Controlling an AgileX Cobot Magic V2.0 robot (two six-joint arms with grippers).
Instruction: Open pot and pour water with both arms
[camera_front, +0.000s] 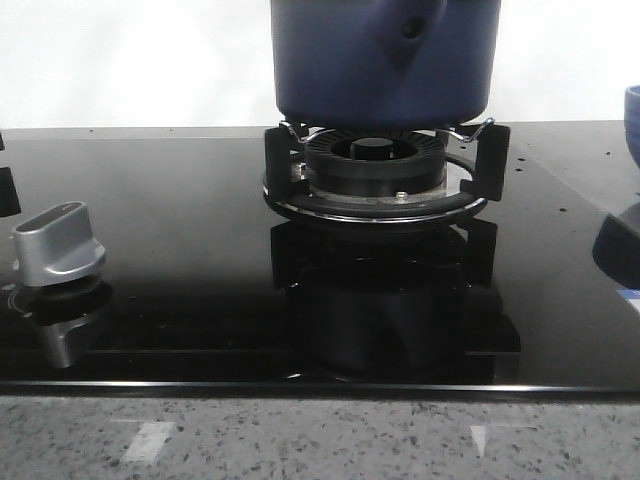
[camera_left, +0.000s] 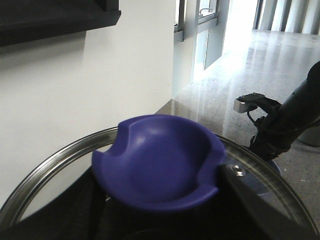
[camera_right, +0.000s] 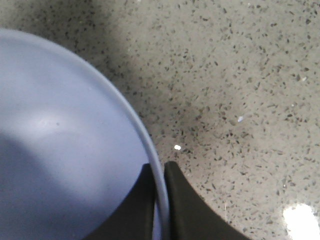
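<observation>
**A:** ok going left to right on the front view, what've we got?

**B:** near the left edge of the black glass hob (camera_front: 180, 260) there's a silver knob (camera_front: 58, 245). Middle-back is the burner (camera_front: 375, 165) with its black pan supports, and the pot (camera_front: 385, 55) sits on those supports, well towards the hob's back edge. At the far right edge a sliver of a lighter blue bowl (camera_front: 633, 125) pokes in. Along the front runs a speckled stone bench (camera_front: 320, 440).

**A:** and the claws?

**B:** neither shows in the front view. Left wrist view: the left gripper (camera_left: 165, 225) is down around a purple-blue knob (camera_left: 160, 165) on a glass lid (camera_left: 60, 165) with a steel rim. Dark fingers (camera_left: 250, 195) sit against the knob's sides, so it looks closed onto the knob, though the tips are partly hidden.

**A:** right one?

**B:** right gripper (camera_right: 161, 200) has its jaws nearly together, pinching the thin rim of the light blue bowl, one finger inside, one outside, speckled bench underneath.

**A:** how's the pot look?

**B:** dark navy, matte, rounded bottom edge, a tapering handle mount with a small round hole facing the camera. Its top is cut off by the frame, so can't tell from that view whether anything's on it.
</observation>
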